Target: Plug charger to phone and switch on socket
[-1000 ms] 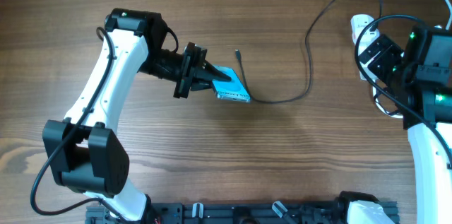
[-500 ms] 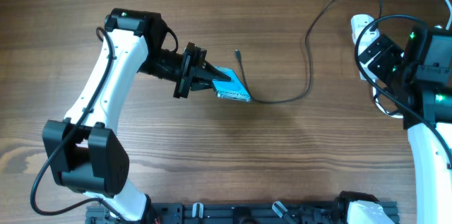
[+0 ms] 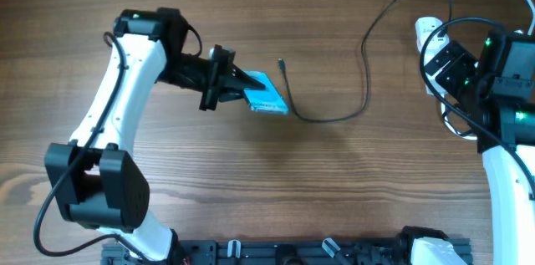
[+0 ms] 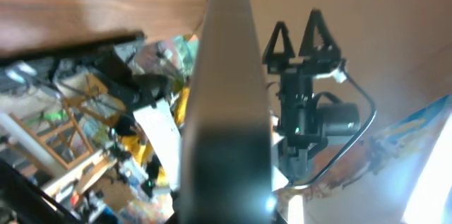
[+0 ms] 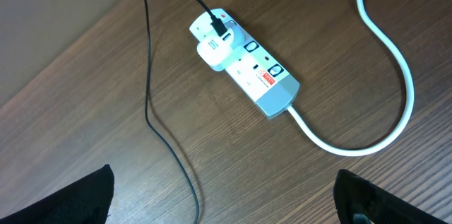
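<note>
Teal-screened phone [image 3: 269, 98] is clamped in the left claw [image 3: 244, 91], with the charger [image 3: 367, 89] tip just beyond it. The right claw [image 5: 226, 199] is spread wide, facing the socket [image 5: 263, 77], which has a white adapter [image 5: 214, 52] plugged in.

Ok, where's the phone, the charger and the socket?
phone [image 3: 272, 96], overhead view, on its blue screen.
charger [image 3: 282, 64], overhead view, on the small plug tip at its free end.
socket [image 5: 248, 67], right wrist view, on the middle of its white body.

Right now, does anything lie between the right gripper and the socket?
Nothing visible does. The right gripper hangs open above bare wood, the socket lies ahead, and the charger cable lies flat left of that path.
</note>
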